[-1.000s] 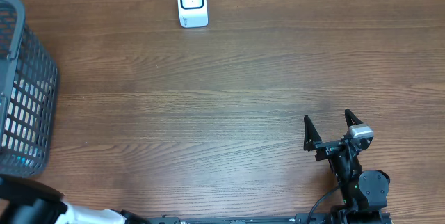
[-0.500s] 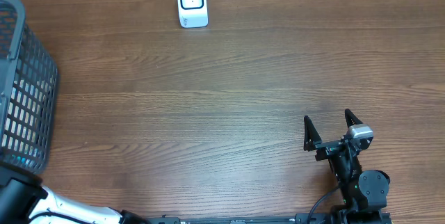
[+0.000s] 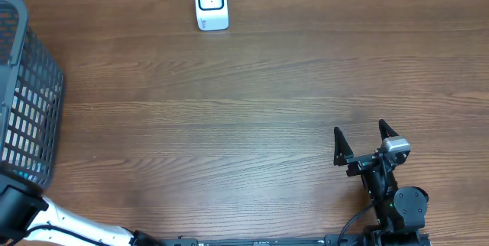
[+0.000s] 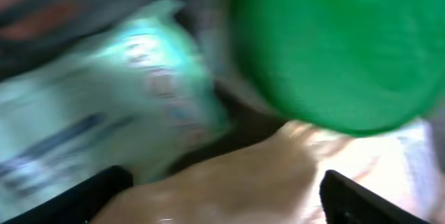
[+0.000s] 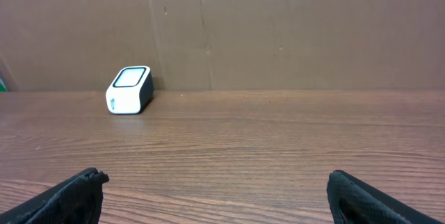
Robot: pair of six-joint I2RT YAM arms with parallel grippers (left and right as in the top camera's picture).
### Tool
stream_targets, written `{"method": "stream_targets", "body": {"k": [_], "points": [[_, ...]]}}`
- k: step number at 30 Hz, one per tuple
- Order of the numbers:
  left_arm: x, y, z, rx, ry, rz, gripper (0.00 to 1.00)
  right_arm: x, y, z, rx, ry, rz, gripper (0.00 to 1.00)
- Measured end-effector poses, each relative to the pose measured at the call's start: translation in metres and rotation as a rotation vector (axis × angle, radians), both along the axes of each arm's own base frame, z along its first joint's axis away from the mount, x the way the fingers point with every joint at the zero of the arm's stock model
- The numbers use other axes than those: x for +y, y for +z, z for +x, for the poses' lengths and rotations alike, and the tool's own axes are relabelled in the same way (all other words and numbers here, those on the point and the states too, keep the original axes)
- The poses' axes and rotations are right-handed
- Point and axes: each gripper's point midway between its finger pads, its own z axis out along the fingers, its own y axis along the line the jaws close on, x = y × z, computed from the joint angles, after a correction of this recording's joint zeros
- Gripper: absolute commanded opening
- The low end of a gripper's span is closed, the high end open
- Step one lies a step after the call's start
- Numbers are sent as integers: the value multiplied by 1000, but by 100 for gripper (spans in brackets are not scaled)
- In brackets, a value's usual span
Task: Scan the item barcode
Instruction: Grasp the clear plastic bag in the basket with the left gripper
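Green item (image 4: 327, 43) crowds our left gripper (image 4: 226, 186), jaws apart astride a tan packet (image 4: 278, 154); we may pinch both. Right gripper (image 3: 359, 127) idles, spread wide.

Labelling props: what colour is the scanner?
White scanner with a dark face; clearest in the right wrist view.

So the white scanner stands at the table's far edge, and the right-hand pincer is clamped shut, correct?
Not quite: the right pincer is open, with its fingers spread and nothing between them, as the overhead view shows. The white scanner does stand at the far edge of the table.
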Motion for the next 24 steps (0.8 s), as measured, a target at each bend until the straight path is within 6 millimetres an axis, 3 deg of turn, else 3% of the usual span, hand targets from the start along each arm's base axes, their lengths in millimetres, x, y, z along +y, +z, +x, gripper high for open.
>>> {"method": "stream_targets", "body": {"k": [6,11,13,20,24], "points": [[-19,2,31,-19,-77,9,87,0,0,0,0,0,0,100],[-25,-15,33,40,-89,43,85,0,0,0,0,1,0,100],[-31,-26,33,56,-96,46,76,0,0,0,0,0,0,100],[-40,-30,46,33,-116,53,5,0,0,0,0,0,0,100],[-43,-27,43,43,-120,39,4,0,0,0,0,0,0,100]]}}
